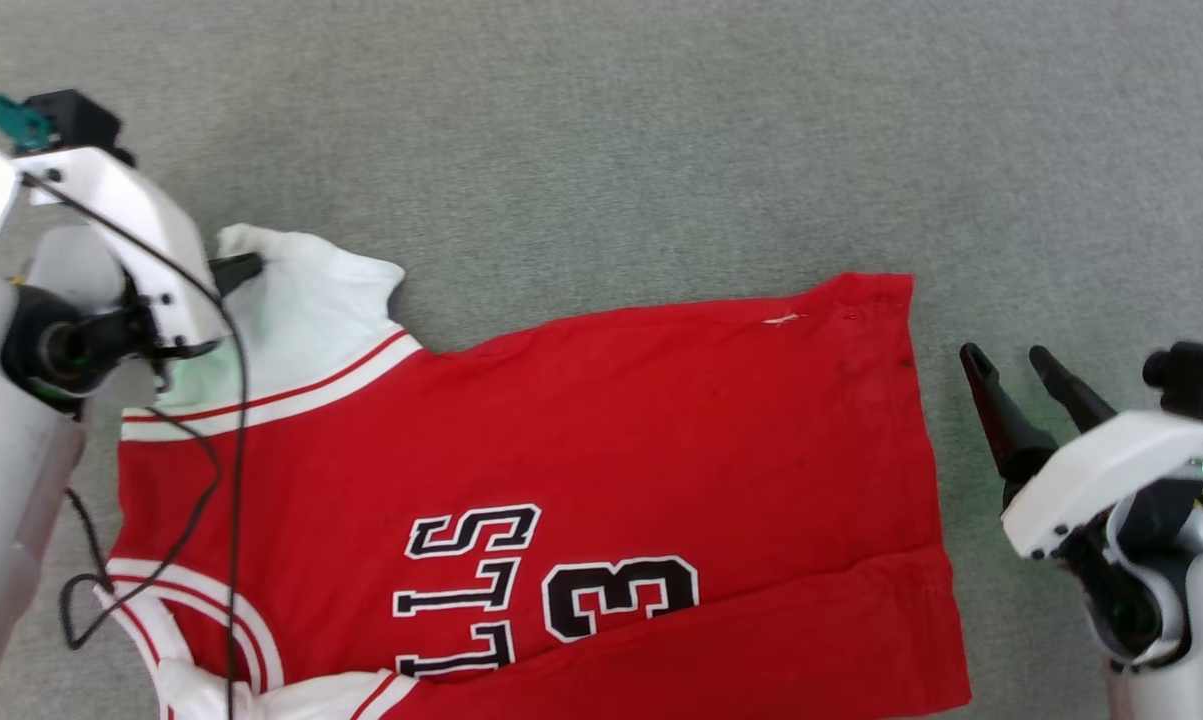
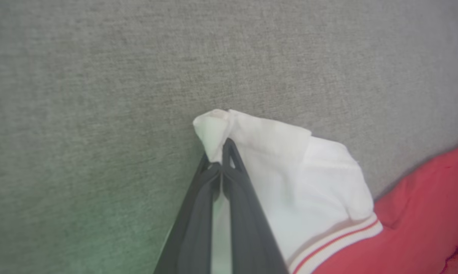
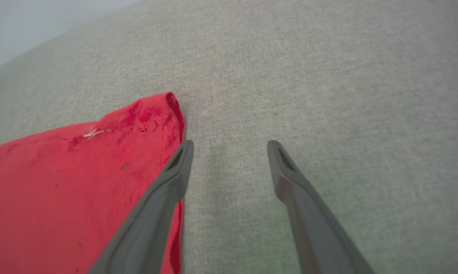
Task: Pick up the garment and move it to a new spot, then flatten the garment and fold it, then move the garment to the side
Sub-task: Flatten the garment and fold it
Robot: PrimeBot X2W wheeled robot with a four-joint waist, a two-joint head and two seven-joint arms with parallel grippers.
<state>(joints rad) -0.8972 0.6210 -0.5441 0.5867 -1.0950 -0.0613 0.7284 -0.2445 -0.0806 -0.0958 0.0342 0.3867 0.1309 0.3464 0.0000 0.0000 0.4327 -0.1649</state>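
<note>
One red garment (image 1: 601, 450) lies spread on the grey fabric surface (image 1: 661, 120), its lower edge and lettering cut off in my head view. Left gripper (image 2: 221, 160) clamps its white sleeve (image 1: 311, 300) tip; right gripper (image 1: 1006, 355) gapes wide just beside it.

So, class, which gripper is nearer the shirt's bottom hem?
Right. The right gripper stands open just beside the hem; the left gripper is shut on a white sleeve at the shirt's other end.
</note>
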